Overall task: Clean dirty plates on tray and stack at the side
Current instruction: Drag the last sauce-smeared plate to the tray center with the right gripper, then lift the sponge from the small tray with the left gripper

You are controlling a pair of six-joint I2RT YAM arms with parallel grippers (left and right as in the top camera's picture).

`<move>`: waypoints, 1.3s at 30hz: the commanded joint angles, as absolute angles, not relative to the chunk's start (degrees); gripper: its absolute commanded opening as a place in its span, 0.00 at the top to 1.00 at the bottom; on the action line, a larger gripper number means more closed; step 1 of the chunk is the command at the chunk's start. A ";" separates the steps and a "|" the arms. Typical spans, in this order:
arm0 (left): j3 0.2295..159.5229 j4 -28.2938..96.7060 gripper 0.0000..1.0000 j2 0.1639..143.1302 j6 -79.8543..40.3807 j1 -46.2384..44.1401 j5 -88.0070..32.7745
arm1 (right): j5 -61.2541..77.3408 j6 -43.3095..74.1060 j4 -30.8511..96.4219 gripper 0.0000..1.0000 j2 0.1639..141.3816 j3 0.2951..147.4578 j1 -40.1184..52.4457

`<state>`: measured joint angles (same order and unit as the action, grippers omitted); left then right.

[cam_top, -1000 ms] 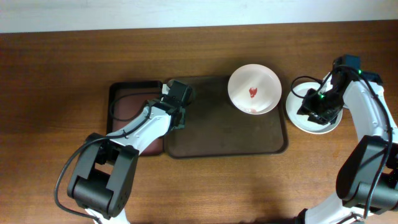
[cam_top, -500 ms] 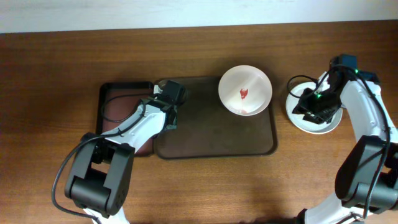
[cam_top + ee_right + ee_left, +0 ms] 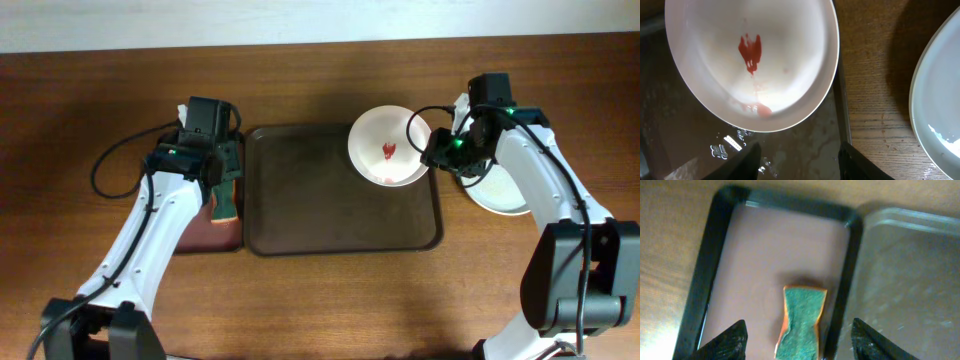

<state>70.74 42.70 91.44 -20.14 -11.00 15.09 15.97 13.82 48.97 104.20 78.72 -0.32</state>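
Squinting at the overhead view, and the right arm is covering a good chunk of the clean white plate [image 3: 495, 198] sitting on the table [image 3: 560, 80] beside the tray [image 3: 330, 215]. Can't tell if that's one plate or a stack. The right gripper [image 3: 435, 155] is hanging right by the dirty plate [image 3: 388, 145], but whether it's spread or closed is unreadable from up there. — mk

Right wrist cam is showing it better. Both fingers [image 3: 747, 162] are sitting wide apart with nothing between them, over the shiny tray floor just below the dirty plate's rim. That plate, red sauce smear [image 3: 750, 52] and all, is sitting at the tray's far right corner and overhanging the rim. Flat or tilting, can't tell. The clean one is getting cut off at the frame's edge. — jo

And the left gripper [image 3: 798, 335]? — mk

It's hovering over the small reddish tray [image 3: 705, 280], jaws spread, with the green-topped sponge [image 3: 801, 312] lying between them and touching neither. Overhead is only showing the sponge's end poking out past the gripper. — jo
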 commanded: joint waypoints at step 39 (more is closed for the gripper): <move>63.83 44.01 0.25 93.06 -20.10 -10.33 14.15 | 14.31 13.96 44.14 0.88 117.82 79.50 17.04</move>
<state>64.69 43.57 92.49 -20.21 -10.48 14.74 16.60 14.09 43.97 116.75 79.29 16.62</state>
